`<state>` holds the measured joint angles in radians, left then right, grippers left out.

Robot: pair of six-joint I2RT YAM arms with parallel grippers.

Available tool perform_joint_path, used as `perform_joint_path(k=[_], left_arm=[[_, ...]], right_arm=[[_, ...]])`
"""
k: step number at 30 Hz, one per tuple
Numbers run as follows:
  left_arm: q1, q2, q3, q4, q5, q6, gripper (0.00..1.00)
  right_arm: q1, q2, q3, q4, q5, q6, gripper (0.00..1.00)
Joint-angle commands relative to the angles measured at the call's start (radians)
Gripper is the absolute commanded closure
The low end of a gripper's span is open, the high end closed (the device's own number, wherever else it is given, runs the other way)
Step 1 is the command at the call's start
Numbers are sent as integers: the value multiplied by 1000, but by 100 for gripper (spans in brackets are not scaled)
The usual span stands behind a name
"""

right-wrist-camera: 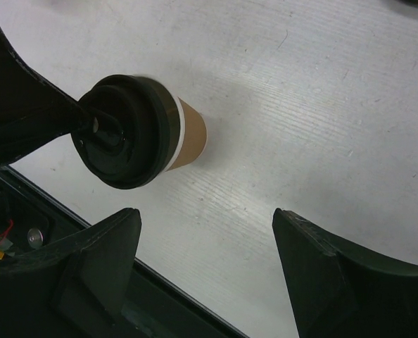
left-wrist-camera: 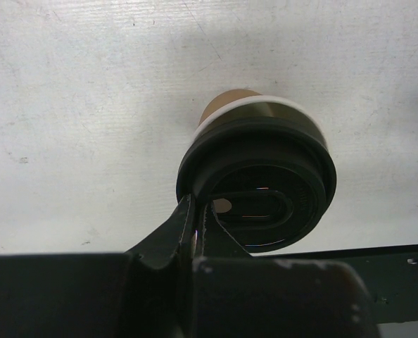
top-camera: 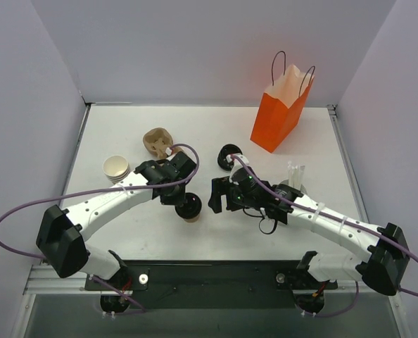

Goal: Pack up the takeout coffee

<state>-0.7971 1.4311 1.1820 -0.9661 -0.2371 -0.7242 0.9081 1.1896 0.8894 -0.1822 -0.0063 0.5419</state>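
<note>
Resting seemingly on takeout coffee (right-wrist-camera: 146,130), left gripper (left-wrist-camera: 198,211) closed, right gripper (right-wrist-camera: 204,215) spread wide, empty

The takeout coffee (top-camera: 190,208) is a small tan-brown paper cup (right-wrist-camera: 189,136) capped with a round black plastic lid (left-wrist-camera: 260,184). It stands upright on the white counter (top-camera: 209,243), in the front half and a little left of the middle. A narrow white band shows between the lid and the tan wall. The lid's top has a raised outer ring and a sunken oval centre.
</note>
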Motion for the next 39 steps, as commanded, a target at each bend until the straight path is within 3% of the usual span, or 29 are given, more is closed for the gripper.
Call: perform_joint_path(k=[1, 25, 35, 39], left_arm=[[-4, 12, 59, 17, -16, -6, 100], [6, 89, 84, 30, -10, 3, 97], [15, 78, 31, 86, 5, 8, 94], [16, 63, -8, 139, 27, 6, 94]], right_arm=[[6, 40, 43, 53, -21, 9, 23], [-71, 274, 65, 207, -133, 18, 51], [-90, 297, 5, 228, -113, 36, 64], [-90, 292, -1, 227, -110, 44, 64]])
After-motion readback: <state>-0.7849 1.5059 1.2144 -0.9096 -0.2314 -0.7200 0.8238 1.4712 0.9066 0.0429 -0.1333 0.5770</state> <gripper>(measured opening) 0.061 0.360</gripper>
